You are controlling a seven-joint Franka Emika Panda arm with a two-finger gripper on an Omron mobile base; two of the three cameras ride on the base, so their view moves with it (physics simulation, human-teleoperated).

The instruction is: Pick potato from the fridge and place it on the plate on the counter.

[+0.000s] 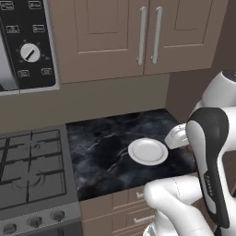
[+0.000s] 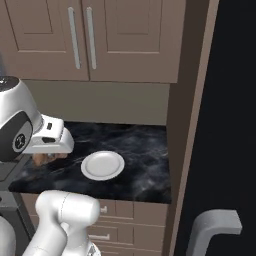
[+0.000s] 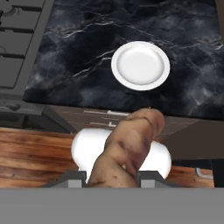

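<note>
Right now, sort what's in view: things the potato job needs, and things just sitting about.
Job:
brown-orange oval potato, held in the gripper
small round white plate, empty
black marble-like counter

Just there:
grey gas stove
light brown wall cabinets
black control panel with a white dial

Arm bent at elbow, forearm reaching forward, white hand held above counter height. Gripper (image 3: 109,177) points downward, camera looking along it from above. Two dark fingertips (image 3: 72,177) sit apart at bottom of hand view, clamped on potato (image 3: 129,146) wedged between them. In right base view, hand (image 2: 50,137) extends rightward from dark wrist joint.
</note>
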